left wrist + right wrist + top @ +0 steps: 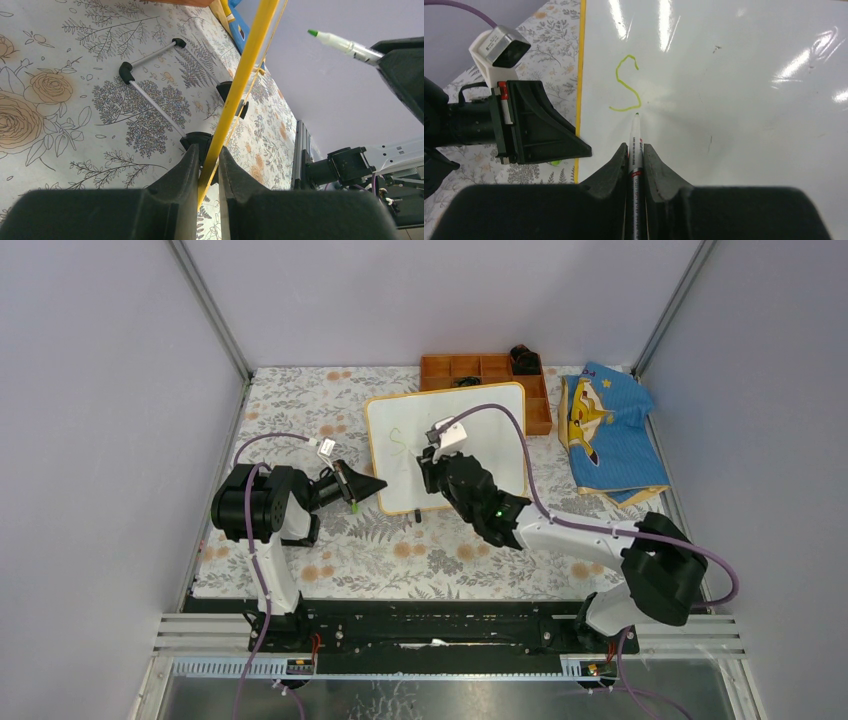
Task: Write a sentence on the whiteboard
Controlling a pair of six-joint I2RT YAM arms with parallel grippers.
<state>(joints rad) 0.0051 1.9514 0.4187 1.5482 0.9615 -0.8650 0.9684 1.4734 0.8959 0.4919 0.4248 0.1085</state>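
Note:
The whiteboard [485, 425], white with a thin orange-yellow frame, stands tilted at the middle of the table. My left gripper [374, 483] [209, 157] is shut on the frame [245, 65] at the board's left edge. My right gripper [430, 462] [636, 147] is shut on a white marker [636, 132] whose green tip is held clear of the whiteboard [734, 110] just below and right of a yellow-green letter S [626, 85] [397, 441], the only part of the sentence that shows. The marker [345, 45] also shows in the left wrist view.
An orange compartment tray [452, 368] sits behind the board with a black object [525, 358] at its right end. A blue cloth [605, 430] with a yellow print lies at the right. The board's wire stand [150, 100] rests on the floral tablecloth [300, 410].

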